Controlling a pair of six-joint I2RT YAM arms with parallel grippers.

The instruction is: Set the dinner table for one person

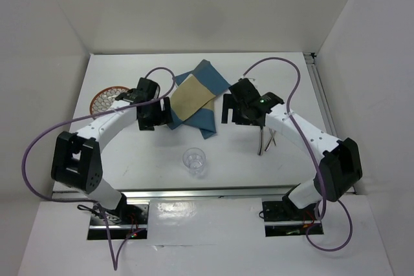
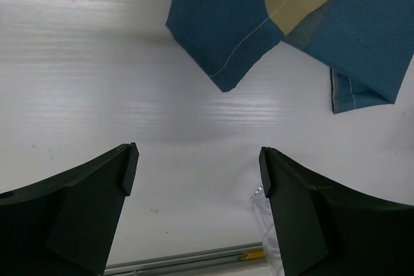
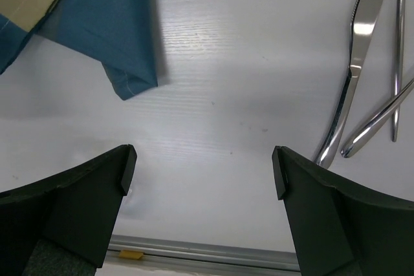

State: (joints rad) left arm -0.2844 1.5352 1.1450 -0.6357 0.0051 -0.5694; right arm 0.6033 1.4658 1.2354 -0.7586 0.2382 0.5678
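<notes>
The big flat white dinner table lies under both arms. Near its front edge stands a clear round glass cup; the table shows through it. Only the top view shows the round dish with a red-brown net pattern, far left. A crumpled blue and tan cloth mat lies between the left gripper and right gripper, both spread wide, pinching nothing. The right wrist view shows three shiny metal cutlery pieces clearly.
</notes>
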